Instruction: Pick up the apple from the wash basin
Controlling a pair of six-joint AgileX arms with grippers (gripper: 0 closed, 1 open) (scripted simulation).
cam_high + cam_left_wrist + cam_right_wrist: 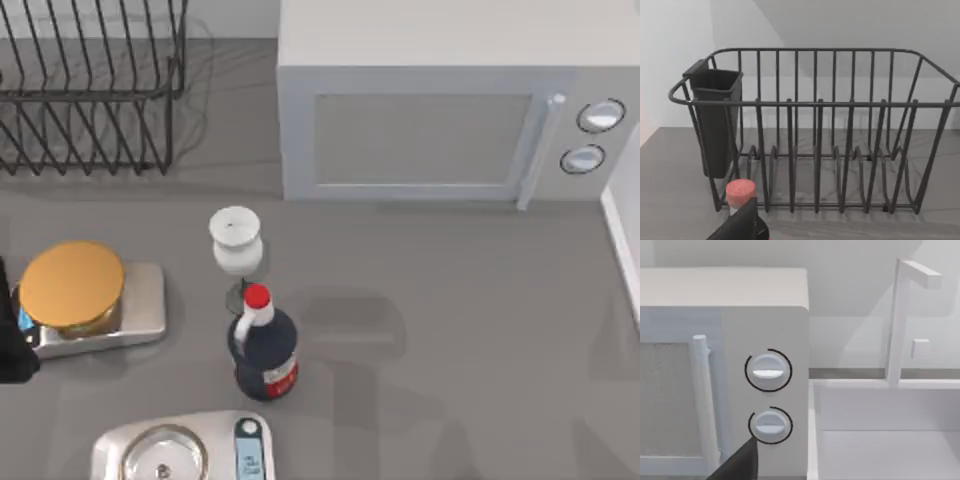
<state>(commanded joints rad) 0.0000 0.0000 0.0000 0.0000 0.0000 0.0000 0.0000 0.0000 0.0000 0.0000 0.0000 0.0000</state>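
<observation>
The apple is out of view. The white wash basin [880, 440] lies to the right of the microwave, and what shows of its inside is bare; its rim also runs along the table's right side [622, 245]. A white tap [896, 325] stands at the basin's back edge. A dark part of my right gripper [740, 465] pokes in low in the right wrist view, in front of the microwave's lower knob. A dark part of my left gripper [742, 225] shows in front of the dish rack, just under a red bottle cap [740, 191].
A grey microwave [430, 120] fills the back, a black wire dish rack [90, 90] the back left. A wine glass [236, 240] and a dark bottle [264, 350] stand mid-left. Two scales sit at the left [145, 310] and the front [180, 450].
</observation>
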